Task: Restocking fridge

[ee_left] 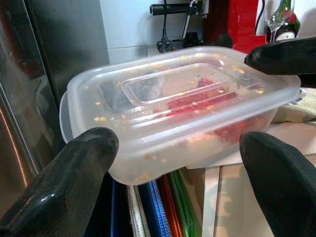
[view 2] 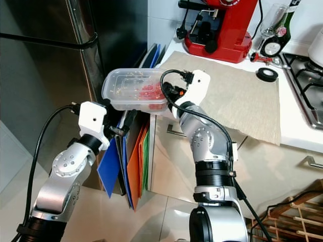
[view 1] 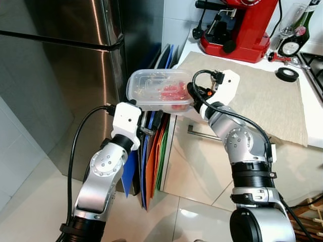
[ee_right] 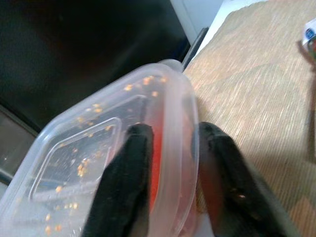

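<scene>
Tub [view 1: 160, 91] of red food hung mid-frame, off the counter [view 1: 313, 118] edge, beside the fridge [view 1: 75, 60] at upper left. Right gripper [ee_right: 170, 163] pinched its rim between both fingers. Left gripper [ee_left: 173, 170] sat just below, fingers spread wide, not touching the tub.

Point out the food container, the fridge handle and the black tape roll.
Food container [view 1: 151, 83], left eye view, clear lid.
Fridge handle [view 1: 60, 43], left eye view, middle of bar.
Black tape roll [view 1: 286, 74], left eye view, ring's rim.
</scene>
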Tool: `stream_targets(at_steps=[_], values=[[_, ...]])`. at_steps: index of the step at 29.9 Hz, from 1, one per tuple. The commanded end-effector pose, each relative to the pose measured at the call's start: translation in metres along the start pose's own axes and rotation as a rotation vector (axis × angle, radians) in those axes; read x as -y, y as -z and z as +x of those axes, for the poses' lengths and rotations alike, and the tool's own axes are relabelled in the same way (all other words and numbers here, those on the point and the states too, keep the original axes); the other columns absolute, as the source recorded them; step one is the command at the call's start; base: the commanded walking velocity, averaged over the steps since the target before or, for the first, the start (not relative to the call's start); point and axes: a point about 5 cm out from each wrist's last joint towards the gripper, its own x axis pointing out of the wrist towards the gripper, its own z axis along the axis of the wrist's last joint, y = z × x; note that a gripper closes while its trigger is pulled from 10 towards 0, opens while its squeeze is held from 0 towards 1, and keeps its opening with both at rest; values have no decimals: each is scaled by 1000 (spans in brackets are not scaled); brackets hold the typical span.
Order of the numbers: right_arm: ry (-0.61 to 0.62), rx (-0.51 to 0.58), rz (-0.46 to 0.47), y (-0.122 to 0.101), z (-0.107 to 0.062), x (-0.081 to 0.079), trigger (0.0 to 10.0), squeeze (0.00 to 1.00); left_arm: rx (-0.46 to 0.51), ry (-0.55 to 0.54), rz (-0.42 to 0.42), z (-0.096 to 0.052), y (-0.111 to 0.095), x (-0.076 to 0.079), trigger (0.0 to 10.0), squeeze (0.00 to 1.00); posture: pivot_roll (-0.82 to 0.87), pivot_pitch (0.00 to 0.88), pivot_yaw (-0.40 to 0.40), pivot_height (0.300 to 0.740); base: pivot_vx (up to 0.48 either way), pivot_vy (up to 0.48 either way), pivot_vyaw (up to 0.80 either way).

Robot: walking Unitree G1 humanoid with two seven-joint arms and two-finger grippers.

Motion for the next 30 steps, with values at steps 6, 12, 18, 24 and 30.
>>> stream_targets(at_steps=[6,12,18,24,30], values=[[20,40,18,-10,0,5,0,0,8,0,2,2,-3,1,10000,0,-1,0,-25,740,0,0,0],[33,115,24,-28,-1,7,0,0,8,-3,2,1,-4,1,10000,0,0,0,-25,740,0,0,0],[45,170,28,-43,-1,10,0,0,7,-4,1,1,-4,0,10000,0,0,0,-24,740,0,0,0],[47,289,65,-73,-4,13,0,0,3,-8,4,1,-3,-1,10000,0,1,0,-22,740,0,0,0],[80,410,-180,-86,-16,18,0,0,-41,-67,-63,1,3,-9,10000,0,2,0,-24,740,0,0,0]])
